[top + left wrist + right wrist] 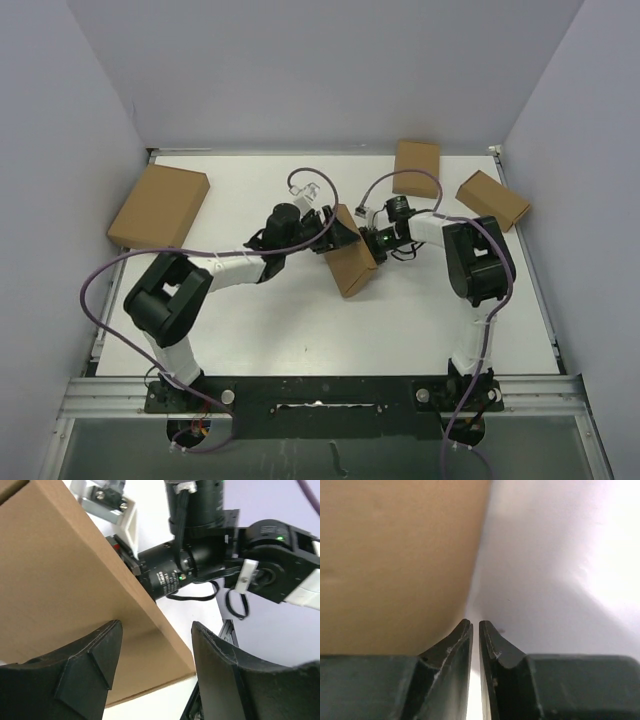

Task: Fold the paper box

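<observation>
The paper box [350, 262], closed and brown, lies slanted at the middle of the white table [300, 330] between my two arms. My left gripper [335, 232] is over its upper middle. In the left wrist view the box [60, 590] fills the left side, and the left gripper [156, 625] is open: one finger [95, 665] lies in front of the box's face, the other [225, 675] stands past its long edge. My right gripper [372, 240] is at the box's far right side. The right gripper [475, 622] is shut on nothing, with the box's wall [395, 560] just to its left.
A larger cardboard box [160, 205] lies at the back left. Two smaller boxes [416, 168] [492, 199] lie at the back right. Grey walls close in the table on three sides. The right arm's wrist [200, 555] sits close beyond the box in the left wrist view.
</observation>
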Available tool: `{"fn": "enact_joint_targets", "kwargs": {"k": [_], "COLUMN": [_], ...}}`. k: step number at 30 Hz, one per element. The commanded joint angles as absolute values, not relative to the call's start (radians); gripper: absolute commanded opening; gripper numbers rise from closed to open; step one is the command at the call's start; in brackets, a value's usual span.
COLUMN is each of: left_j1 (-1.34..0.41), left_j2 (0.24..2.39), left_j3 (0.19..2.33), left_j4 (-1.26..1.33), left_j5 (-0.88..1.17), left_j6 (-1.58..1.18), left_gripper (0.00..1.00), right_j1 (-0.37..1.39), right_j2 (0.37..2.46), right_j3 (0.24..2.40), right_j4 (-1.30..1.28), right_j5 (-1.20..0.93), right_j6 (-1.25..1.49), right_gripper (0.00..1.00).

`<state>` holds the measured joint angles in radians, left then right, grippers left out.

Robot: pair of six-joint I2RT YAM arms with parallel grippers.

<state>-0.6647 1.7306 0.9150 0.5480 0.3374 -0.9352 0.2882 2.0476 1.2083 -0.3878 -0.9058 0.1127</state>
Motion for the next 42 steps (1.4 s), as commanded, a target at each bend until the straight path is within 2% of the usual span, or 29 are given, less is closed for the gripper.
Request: {"fn": "enact_joint_targets", "kwargs": {"k": [1,4,9,12,14,17,19,23,26,27,35,42], "left_j1": [-0.673,-0.675,-0.672,-0.668,-0.649,-0.559,-0.485,-0.422,-0.401,-0.399,-0.399,-0.442], "left_j2": [1.82,1.847,1.798,1.708,1.647,1.607,1.631,1.735,1.854,1.894,2.121,2.22], "left_j3": [1.042,1.117,1.155,1.098,1.047,0.995,1.015,1.152,1.271,1.305,1.497,1.525], "left_j4": [0.545,0.503,0.411,0.341,0.3,0.299,0.301,0.224,0.164,0.147,0.107,0.143], "left_j5": [0.415,0.424,0.379,0.299,0.248,0.294,0.372,0.439,0.457,0.466,0.498,0.546], "left_j6": [-0.908,-0.874,-0.763,-0.655,-0.595,-0.547,-0.546,-0.486,-0.487,-0.486,-0.504,-0.525], "left_gripper": [0.57,0.58,0.59,0.62,0.68,0.74,0.75,0.73,0.59,0.57,0.58,0.59], "right_j1": [0.204,0.113,0.0,-0.04,-0.056,-0.012,0.042,0.1,0.137,0.15,0.226,0.254], "right_j2": [1.912,1.857,1.783,1.743,1.72,1.694,1.665,1.58,1.558,1.563,1.644,1.689], "right_j3": [1.265,1.264,1.268,1.282,1.285,1.303,1.258,1.091,1.04,1.033,1.021,1.024], "right_j4": [-0.461,-0.479,-0.521,-0.575,-0.637,-0.903,-1.04,-1.09,-1.01,-0.991,-0.884,-0.769], "right_j5": [-0.721,-0.635,-0.666,-0.761,-0.929,-1.152,-1.151,-1.05,-0.939,-0.912,-0.754,-0.633], "right_j6": [-0.007,-0.06,-0.189,-0.299,-0.403,-0.765,-1.018,-1.437,-1.414,-1.402,-1.296,-1.166], "right_gripper": [0.15,0.16,0.18,0.2,0.22,0.26,0.24,0.13,0.02,0.0,0.0,0.0]}}
